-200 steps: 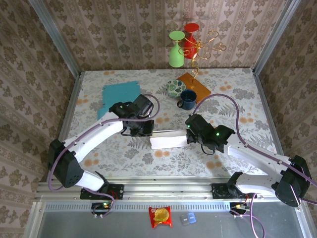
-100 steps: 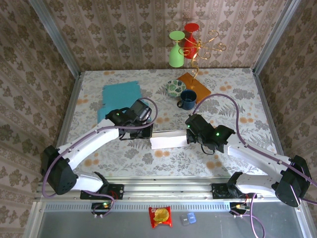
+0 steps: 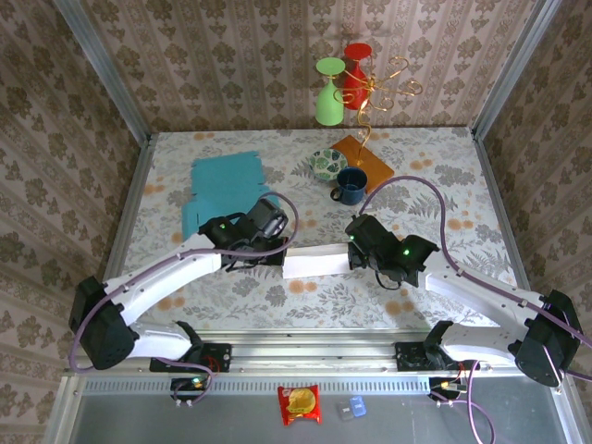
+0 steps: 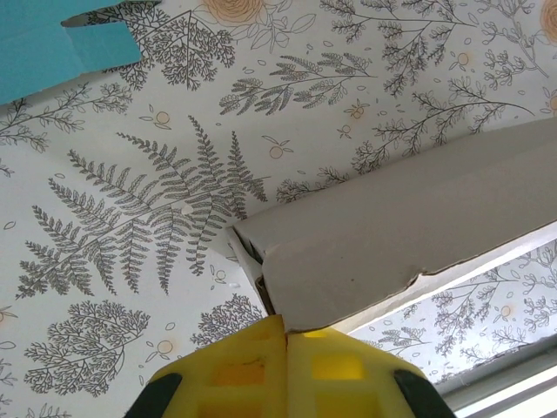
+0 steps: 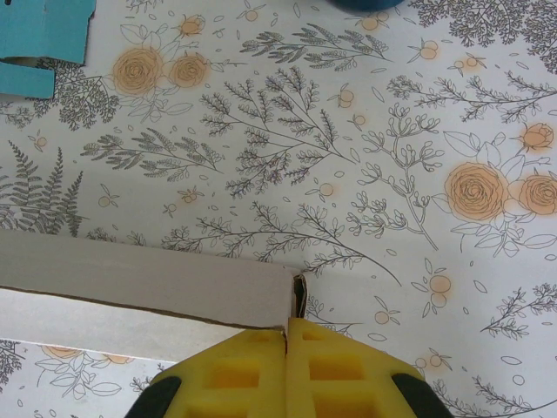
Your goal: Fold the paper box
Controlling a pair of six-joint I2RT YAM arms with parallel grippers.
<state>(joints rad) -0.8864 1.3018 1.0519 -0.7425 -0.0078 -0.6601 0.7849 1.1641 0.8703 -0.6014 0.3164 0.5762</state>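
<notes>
Roughly in the middle of the table [image 3: 462, 157], a little toward its near edge, is the white paper box [image 3: 317, 261], a long half-flattened sleeve. It looks light and thin, easy to crease or tear, so I think the short ends are the best places to take it. The left gripper [image 4: 285, 335] is pinching its left end, and the right gripper [image 5: 287, 338] pinches the right end. A teal sheet [image 3: 222, 180] lies toward the far left corner, well apart.

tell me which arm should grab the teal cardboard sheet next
Likely the left: the left gripper is nearer the teal cardboard sheet, the right gripper farther off. Both are shut on the white paper box, so it must release first.
</notes>
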